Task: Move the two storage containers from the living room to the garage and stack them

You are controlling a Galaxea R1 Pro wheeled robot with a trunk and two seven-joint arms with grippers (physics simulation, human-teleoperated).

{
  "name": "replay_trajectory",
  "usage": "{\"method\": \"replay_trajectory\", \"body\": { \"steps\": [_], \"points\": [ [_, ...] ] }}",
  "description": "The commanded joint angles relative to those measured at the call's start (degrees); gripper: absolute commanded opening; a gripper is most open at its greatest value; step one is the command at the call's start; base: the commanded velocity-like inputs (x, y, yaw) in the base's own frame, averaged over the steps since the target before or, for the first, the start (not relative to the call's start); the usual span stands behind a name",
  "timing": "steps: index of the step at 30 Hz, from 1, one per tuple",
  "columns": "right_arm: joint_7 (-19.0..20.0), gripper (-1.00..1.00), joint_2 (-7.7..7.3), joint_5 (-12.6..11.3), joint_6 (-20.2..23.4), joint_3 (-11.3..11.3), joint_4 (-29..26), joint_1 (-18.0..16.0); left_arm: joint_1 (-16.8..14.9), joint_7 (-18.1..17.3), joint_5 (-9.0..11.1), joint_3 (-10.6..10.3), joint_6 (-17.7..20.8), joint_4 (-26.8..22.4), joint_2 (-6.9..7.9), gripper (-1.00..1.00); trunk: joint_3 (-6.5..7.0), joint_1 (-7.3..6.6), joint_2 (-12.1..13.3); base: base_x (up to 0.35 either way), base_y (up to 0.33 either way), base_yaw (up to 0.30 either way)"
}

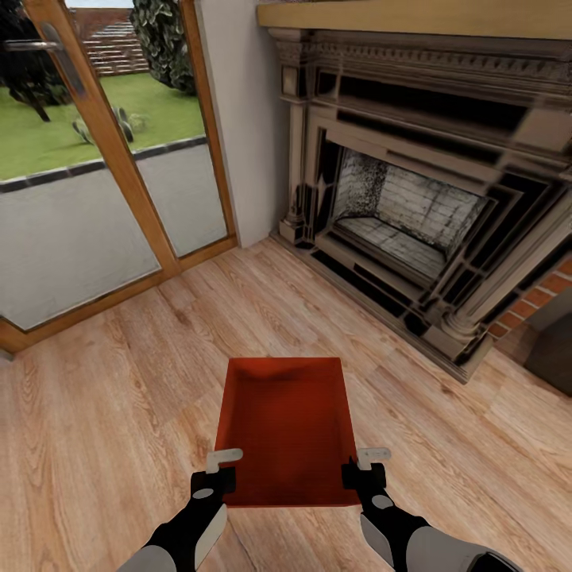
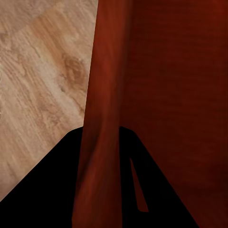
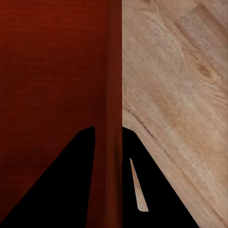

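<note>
One orange-red lidless storage container (image 1: pixel 286 429) is held level in front of me over the living room's wood-plank floor (image 1: pixel 119 397). My left gripper (image 1: pixel 218 474) is shut on its left side wall near the near corner. My right gripper (image 1: pixel 365 470) is shut on the right side wall at the matching spot. In the left wrist view the thin red wall (image 2: pixel 99 118) runs between the dark fingers of the left gripper (image 2: pixel 102 156). The right wrist view shows the other wall (image 3: pixel 114 95) clamped in the right gripper (image 3: pixel 108 152), with the ribbed bottom (image 3: pixel 52 85) beside it.
A carved fireplace (image 1: pixel 413 206) with a brick edge (image 1: pixel 540 294) stands ahead to the right. A wood-framed glass door (image 1: pixel 95 183) onto a garden fills the left. A pale wall section (image 1: pixel 242 119) separates them. Plank floor stretches around the container.
</note>
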Motion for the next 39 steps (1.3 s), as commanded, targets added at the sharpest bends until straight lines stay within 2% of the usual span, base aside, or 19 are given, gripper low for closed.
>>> {"method": "replay_trajectory", "body": {
  "steps": [1, 39],
  "points": [
    [0.0, -1.0, 0.0, -2.0, -0.5, 1.3, 0.3, 0.0, 0.0, 0.3, 0.0, -0.4, 0.0, -0.4, -0.02, -1.0, 0.15, -0.23, 0.4, 0.0, 0.0, 0.0],
    [0.0, -1.0, 0.0, -2.1, -0.6, 1.1, 0.3, 0.0, 0.0, 0.3, 0.0, -0.4, 0.1, -0.4, -0.01, -1.0, 6.97, -8.57, 15.6, 0.0, 0.0, 0.0]
  ]
}}
